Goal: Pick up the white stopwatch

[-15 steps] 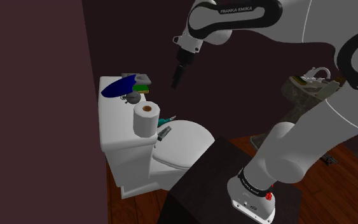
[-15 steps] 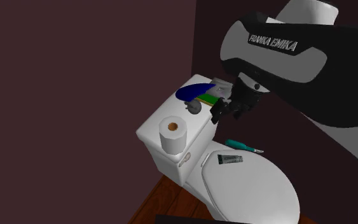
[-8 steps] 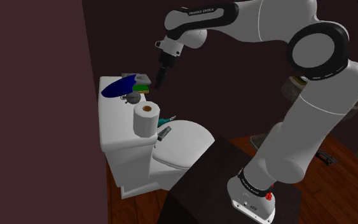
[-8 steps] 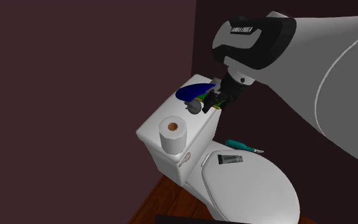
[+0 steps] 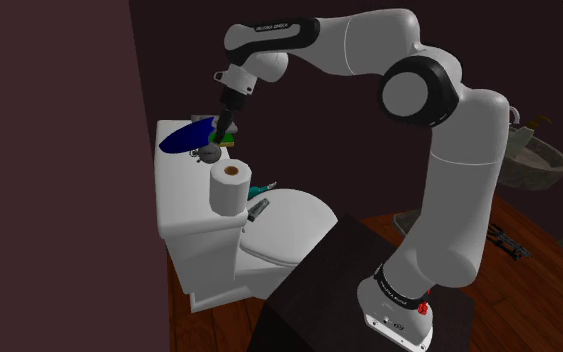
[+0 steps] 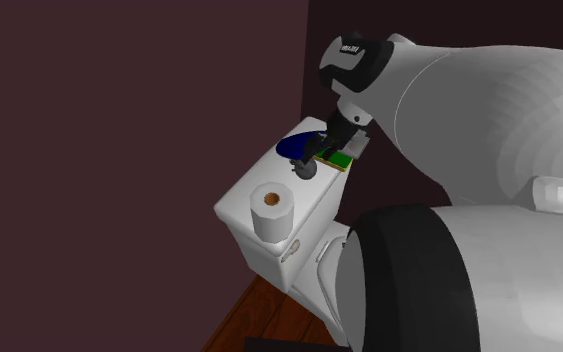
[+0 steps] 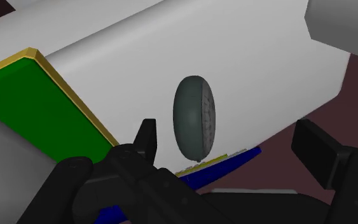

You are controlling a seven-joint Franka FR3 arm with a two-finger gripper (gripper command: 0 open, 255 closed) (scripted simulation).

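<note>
The stopwatch (image 5: 207,152) is a small grey round thing on the white toilet tank lid (image 5: 181,178), beside a blue object (image 5: 184,135). From the second exterior view the stopwatch (image 6: 306,168) sits just below my gripper (image 6: 321,155). My gripper (image 5: 221,137) hangs close above it, slightly toward the shoulder view's right. In the wrist view the stopwatch (image 7: 195,119) stands edge-on between and beyond my open fingers (image 7: 147,137), untouched. My gripper (image 7: 231,149) holds nothing.
A green pad with a yellow edge (image 5: 227,138) lies right next to the gripper. A toilet paper roll (image 5: 230,187) stands on the tank's near end. A small tube (image 5: 259,208) and a teal toothbrush (image 5: 262,187) lie on the toilet lid (image 5: 294,225). A dark wall stands behind.
The arm has swung toward the shoulder view's left and lowered. The gripper went from above the toilet lid to just over the tank beside the stopwatch.
</note>
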